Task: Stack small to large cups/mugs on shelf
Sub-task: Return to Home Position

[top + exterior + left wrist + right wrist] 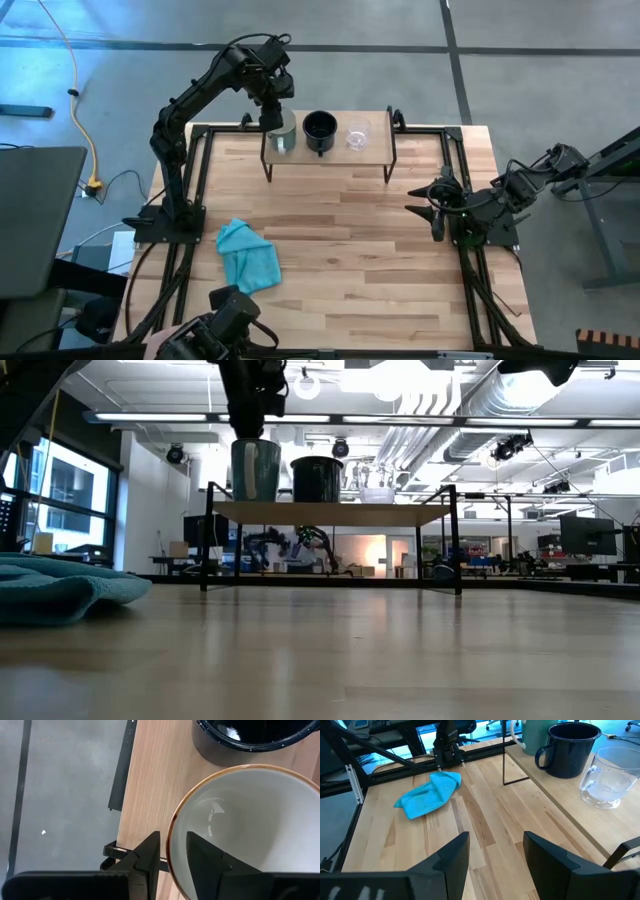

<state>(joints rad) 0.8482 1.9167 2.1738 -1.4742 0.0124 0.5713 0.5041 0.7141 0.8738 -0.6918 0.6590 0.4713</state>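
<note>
**Worktop** (pixel 350 260), contents by position.

1. Shelf (pixel 340 155): at the far edge, midway along it, long side parallel to that edge.
2. On the shelf, in one row from left to right:
   - large mug (pixel 284 142) at the left end
   - medium mug (pixel 320 130) at the middle, just beside the large mug, handle toward the near edge
   - small cup (pixel 357 136) right of the middle, near the medium mug
3. Cloth (pixel 247 255): on the worktop, toward the near left corner, well apart from the shelf.
4. Left gripper (pixel 172 840): above the large mug, one finger on either side of its rim.
5. Right gripper (pixel 496 836): at the right edge, fingers apart, over bare worktop.
</note>
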